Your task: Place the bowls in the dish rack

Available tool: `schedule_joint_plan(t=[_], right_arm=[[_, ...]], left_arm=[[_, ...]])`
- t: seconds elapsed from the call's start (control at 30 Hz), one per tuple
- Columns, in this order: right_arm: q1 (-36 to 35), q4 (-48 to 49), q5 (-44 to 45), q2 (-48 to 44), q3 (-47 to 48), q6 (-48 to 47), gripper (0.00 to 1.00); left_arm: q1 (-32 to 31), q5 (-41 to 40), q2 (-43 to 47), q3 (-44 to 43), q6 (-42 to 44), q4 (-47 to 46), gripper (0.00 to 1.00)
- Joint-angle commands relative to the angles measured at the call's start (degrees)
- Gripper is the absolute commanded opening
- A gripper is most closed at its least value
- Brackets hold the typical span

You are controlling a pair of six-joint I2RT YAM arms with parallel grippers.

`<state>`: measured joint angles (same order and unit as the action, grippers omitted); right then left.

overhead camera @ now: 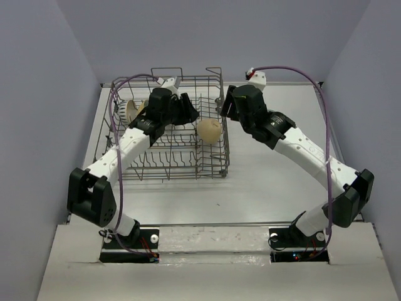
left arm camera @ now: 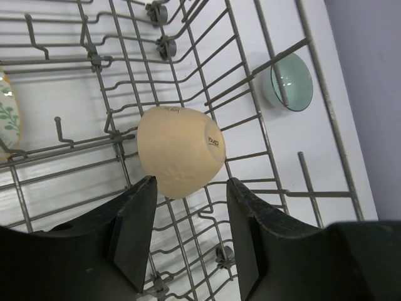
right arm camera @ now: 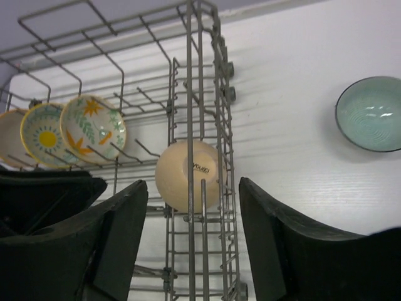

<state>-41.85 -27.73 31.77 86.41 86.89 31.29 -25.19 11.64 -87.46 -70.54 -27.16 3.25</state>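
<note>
Four bowls (right arm camera: 190,175) in rack (right arm camera: 192,75), one outside.

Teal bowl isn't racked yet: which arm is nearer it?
Right. The right arm is outside the rack, on the same side of its wall as the teal bowl; the left arm is inside, open jaws at the tan bowl.

The setting looks like a robotics lab test cell, not a kitchen. Plain pale-purple walls (overhead camera: 44,94) box in a plain white table (overhead camera: 276,182) on three sides. A left arm (overhead camera: 122,153) and a right arm (overhead camera: 307,153), both white and black, are bolted at its near edge, with purple cables (overhead camera: 285,68) looping above them. Household things are there too: a wire dish rack (overhead camera: 175,157), a tan bowl (overhead camera: 210,130) in it and a teal bowl (right arm camera: 371,113) beside it.
</note>
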Motion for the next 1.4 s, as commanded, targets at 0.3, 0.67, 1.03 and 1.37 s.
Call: schedule_joint_plan(t=[0.3,0.67,1.03,1.37], right_arm=[[26.19,0.91,2.25,-1.08,-5.41,8.08,0.68],[36.75,2.59,-7.42,18.34,-2.78,11.07,0.65],[38.33,4.87,-9.97,24.50,-4.10,11.60,0.61],[39.38,7.51,-11.73,26.18,-5.94,11.95,0.26]], left_arm=[[-0.12,-4.00,12.48,2.42,3.69,1.42,0.60],[-0.12,-2.32,15.04,5.50,3.87,0.09,0.61],[-0.12,-1.44,14.60,6.30,3.43,-0.87,0.61],[-0.30,-1.97,14.60,6.73,3.43,-0.87,0.61]])
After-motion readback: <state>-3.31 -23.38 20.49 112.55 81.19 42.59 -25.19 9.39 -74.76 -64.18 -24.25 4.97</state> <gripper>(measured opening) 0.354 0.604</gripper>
